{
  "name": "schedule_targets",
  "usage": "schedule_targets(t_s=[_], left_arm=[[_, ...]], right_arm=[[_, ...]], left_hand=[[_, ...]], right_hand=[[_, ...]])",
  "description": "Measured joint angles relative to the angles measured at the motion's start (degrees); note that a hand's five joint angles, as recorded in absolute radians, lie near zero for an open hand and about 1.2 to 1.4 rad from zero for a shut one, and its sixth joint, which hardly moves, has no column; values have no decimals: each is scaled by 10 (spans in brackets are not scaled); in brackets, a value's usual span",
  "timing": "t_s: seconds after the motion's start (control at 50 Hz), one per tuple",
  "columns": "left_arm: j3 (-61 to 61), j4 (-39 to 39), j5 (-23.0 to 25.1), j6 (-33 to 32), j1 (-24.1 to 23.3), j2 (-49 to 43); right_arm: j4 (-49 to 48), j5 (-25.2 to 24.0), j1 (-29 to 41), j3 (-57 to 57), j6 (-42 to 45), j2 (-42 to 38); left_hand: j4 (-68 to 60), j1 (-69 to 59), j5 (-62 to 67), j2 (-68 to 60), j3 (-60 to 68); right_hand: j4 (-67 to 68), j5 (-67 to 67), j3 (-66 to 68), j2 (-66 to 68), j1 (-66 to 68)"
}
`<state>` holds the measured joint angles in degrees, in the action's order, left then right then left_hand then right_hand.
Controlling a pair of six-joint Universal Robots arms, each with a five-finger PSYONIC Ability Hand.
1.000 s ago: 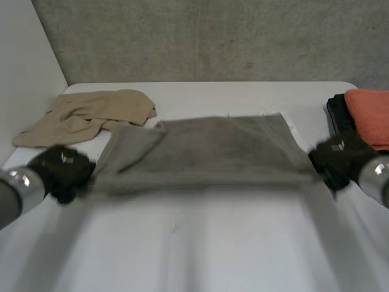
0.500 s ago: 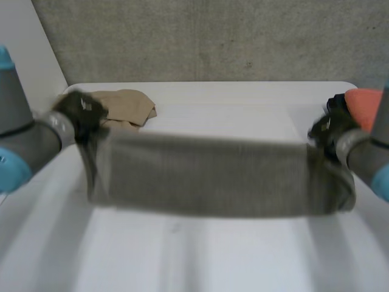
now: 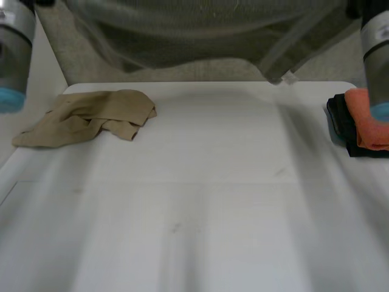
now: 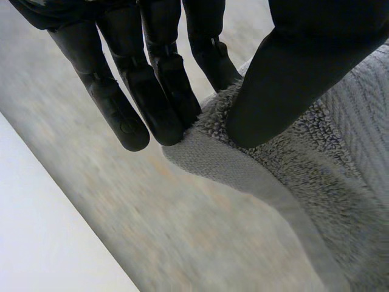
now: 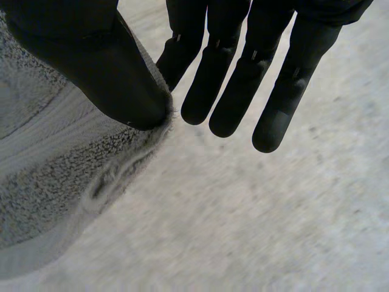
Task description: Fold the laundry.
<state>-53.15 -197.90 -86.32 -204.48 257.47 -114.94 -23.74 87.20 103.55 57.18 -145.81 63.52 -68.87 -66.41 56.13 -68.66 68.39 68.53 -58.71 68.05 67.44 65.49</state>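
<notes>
Behind the white bench [image 3: 200,201] stands a rough grey concrete wall [image 3: 182,74], and a plain white wall [image 3: 42,73] closes the left side. High above the bench, a large grey terry-cloth towel [image 3: 200,30] hangs in the air, well apart from the bench top. It is stretched between the two arms, and its lower edge sags a little in the middle and hangs in front of the concrete wall.

The left arm [image 3: 15,42] and the right arm [image 3: 377,55] both stand nearly upright at the sides, grey with light-blue caps.

In the left wrist view, the left hand [image 4: 149,79] grips the towel [image 4: 316,194] at one corner. The thumb [image 4: 292,73] presses the fluffy cloth against the nearest fingertips, and the hemmed edge bends out just beside them.

In the right wrist view, the right hand [image 5: 243,73] grips the other end of the towel [image 5: 48,182]. Its thumb [image 5: 103,67] lies on the cloth and pinches the edge against the nearest finger, while the other fingers are straight and touch nothing.

On the bench, at the far left, lies a crumpled beige cloth [image 3: 91,115]. At the far right edge a folded orange cloth [image 3: 371,118] rests on top of a folded black cloth [image 3: 340,118].
</notes>
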Motion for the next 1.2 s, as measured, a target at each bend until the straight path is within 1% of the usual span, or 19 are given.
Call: schedule_targets(t_s=[0.12,0.24,0.34,0.46,0.52,0.56,0.58,0.6,0.64,0.68,0.74,0.78,0.84,0.9,0.98,1.0,1.04,1.08,1.2], left_arm=[[-96,-18,26,-8,9,-14],[-223,-71,82,-42,21,-37],[-349,-105,139,-107,38,-39],[-465,-75,176,-188,51,6],[-532,-2,183,-249,61,71],[-555,39,183,-273,66,101],[-575,90,183,-296,73,133],[-582,111,183,-304,75,145],[-605,204,183,-335,87,192],[-614,270,185,-353,94,220],[-618,395,197,-383,107,265],[-611,444,208,-397,112,283],[-589,467,223,-408,115,295],[-558,450,231,-405,109,289],[-501,382,222,-373,83,245],[-491,370,217,-366,77,234],[-447,321,182,-330,54,183],[-418,295,152,-307,39,147],[-347,245,85,-265,4,60]], right_arm=[[50,-12,-1,55,3,-20],[93,-32,-6,146,-5,-44],[117,-46,-13,232,5,-45],[176,-51,-31,304,56,0],[243,-59,-55,355,115,63],[277,-63,-65,376,145,90],[316,-68,-76,398,180,115],[336,-70,-81,408,198,126],[385,-76,-96,432,246,153],[439,-85,-117,455,303,183],[480,-104,-142,472,353,216],[479,-114,-148,471,356,225],[458,-125,-145,460,336,222],[422,-130,-133,440,303,199],[357,-126,-106,404,253,142],[345,-124,-102,398,246,132],[288,-115,-85,368,221,87],[249,-107,-77,349,209,58],[129,-84,-61,289,184,-22]], left_hand=[[0,0,0,0,0],[0,0,0,0,0],[0,0,0,0,0],[0,0,0,0,0],[0,0,0,0,2],[0,0,0,0,3],[0,0,0,0,3],[0,0,0,0,3],[0,0,0,0,3],[0,0,0,0,3],[0,0,0,0,3],[0,0,0,0,3],[0,0,0,0,3],[0,0,0,0,3],[0,0,0,0,3],[0,0,0,0,3],[0,0,0,0,3],[0,0,0,0,3],[0,0,0,0,3]], right_hand=[[0,0,0,0,0],[0,0,0,0,0],[0,0,0,0,0],[0,0,0,0,0],[0,0,0,0,0],[0,0,0,0,0],[0,0,0,0,0],[0,0,0,0,0],[0,0,0,0,0],[0,0,0,0,0],[0,0,0,0,0],[0,0,0,0,0],[0,0,0,0,0],[0,0,0,0,0],[0,0,0,0,0],[0,0,0,0,0],[0,0,0,0,0],[0,0,0,0,0],[0,0,0,0,0]])
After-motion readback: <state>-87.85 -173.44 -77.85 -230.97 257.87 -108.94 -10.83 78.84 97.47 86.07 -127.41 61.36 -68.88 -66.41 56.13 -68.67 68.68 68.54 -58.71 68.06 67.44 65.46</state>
